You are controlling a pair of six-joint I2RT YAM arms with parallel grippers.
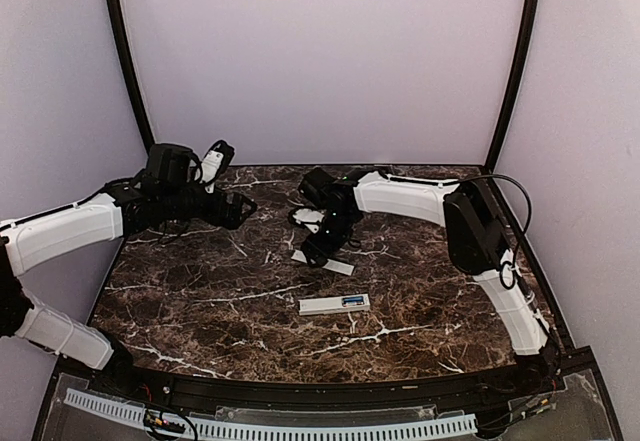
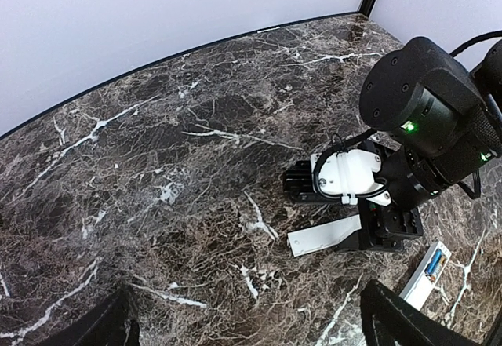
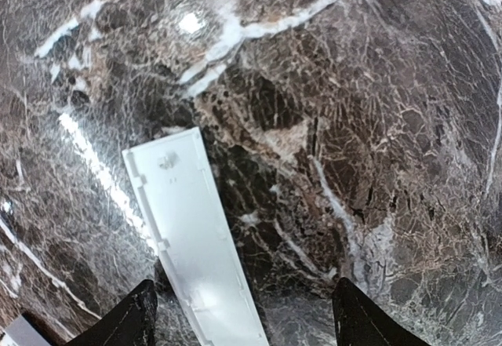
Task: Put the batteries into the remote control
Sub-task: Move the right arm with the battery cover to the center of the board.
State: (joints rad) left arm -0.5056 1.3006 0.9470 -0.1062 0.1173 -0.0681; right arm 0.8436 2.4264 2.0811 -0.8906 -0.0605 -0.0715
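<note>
Two arms reach over the dark marbled worktop (image 1: 200,301). The remote control (image 1: 334,304) lies flat near the middle of the worktop, somewhat toward the near edge, with its long axis roughly parallel to that edge and its back facing up. The batteries (image 1: 352,302) show as a small blue patch in the recess toward the remote control's right end. In the left wrist view they appear as blue shapes (image 2: 433,262) inside the white body, but their number cannot be told.

Just beyond the remote control, toward the far edge, the thin white cover strip (image 1: 322,261) lies flat on the marble at a slant, apart from the remote control. The right gripper (image 1: 322,251) hangs low over it. In the right wrist view its fingers (image 3: 129,322) stand spread on either side of one end of the cover strip (image 3: 196,236), with a gap visible on the right side. The jaws are released, and whether either finger touches the strip cannot be told.

The left gripper (image 1: 240,208) is held above the worktop toward the far-left corner, well apart from both white pieces. Its wrist view shows the two fingertips (image 2: 118,322) wide apart with only bare marble between them, so it is released and grasps nothing.
</note>
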